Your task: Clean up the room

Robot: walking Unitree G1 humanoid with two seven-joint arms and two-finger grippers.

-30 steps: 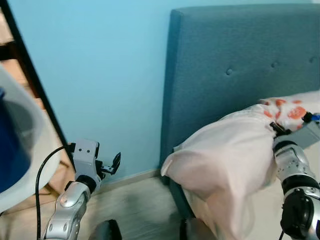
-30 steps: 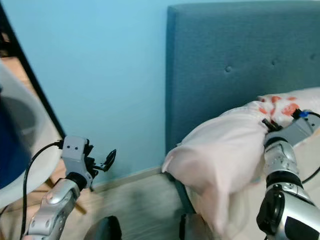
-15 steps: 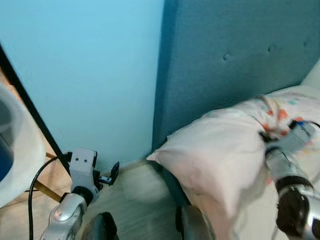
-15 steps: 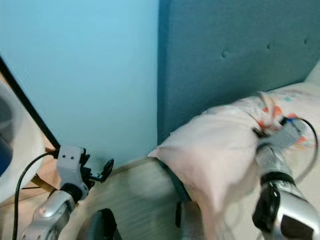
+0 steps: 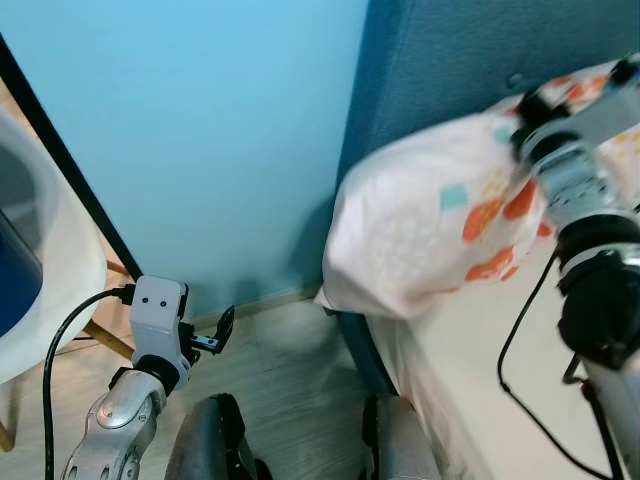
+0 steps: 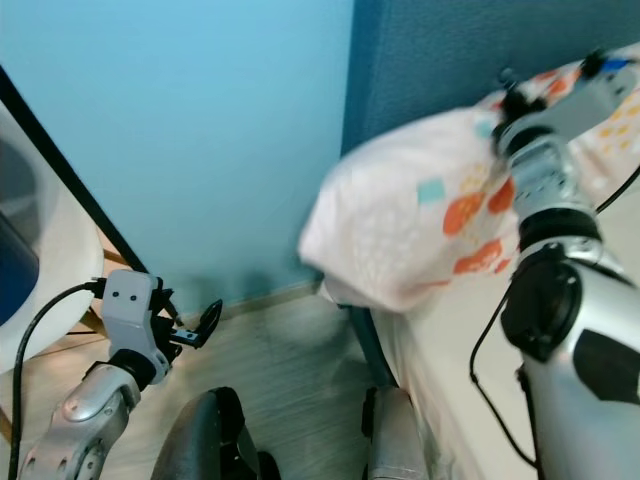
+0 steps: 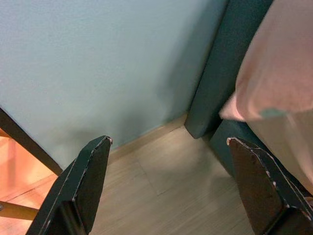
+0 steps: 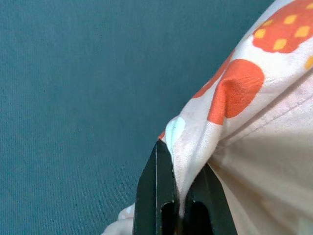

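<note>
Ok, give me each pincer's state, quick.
Left pincer: open, holding nothing.
Right pincer: closed on the pillow.

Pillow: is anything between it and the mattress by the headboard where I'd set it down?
Nothing visible. The right gripper is shut on the pillow, which hangs against the headboard over the bare mattress.

Soft cloth pillow [image 5: 430, 230]; matt fabric headboard [image 5: 450, 60]; wood-look floor [image 5: 290, 370].

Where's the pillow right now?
The pillow hangs on the robot's right in the head views, pinched by the right gripper against the blue headboard, above the bed's edge.
</note>
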